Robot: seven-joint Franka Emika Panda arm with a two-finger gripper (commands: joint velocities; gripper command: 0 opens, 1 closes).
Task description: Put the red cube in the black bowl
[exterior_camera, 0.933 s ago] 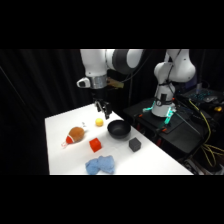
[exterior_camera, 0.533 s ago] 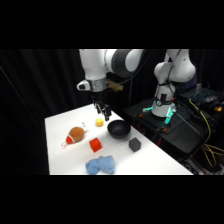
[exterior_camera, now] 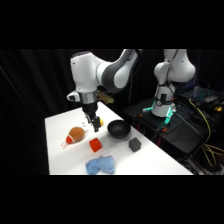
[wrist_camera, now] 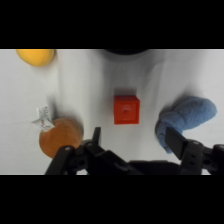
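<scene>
Jaws (wrist_camera: 132, 137) are held apart above the red cube (wrist_camera: 126, 109), which sits free on the worktop (exterior_camera: 60, 130) near the black bowl (exterior_camera: 119, 129). If the descent drifts, the blue cloth (wrist_camera: 186, 119) could be caught, or the cube nudged aside.

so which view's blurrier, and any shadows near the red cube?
Side view: soft throughout, black backdrop. Wrist view: red cube fairly sharp with a faint shadow band above it; fingers at the bottom edge out of focus; black bowl blurred at the top.

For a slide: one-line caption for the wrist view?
Open gripper above red cube, black bowl beyond it.
</scene>
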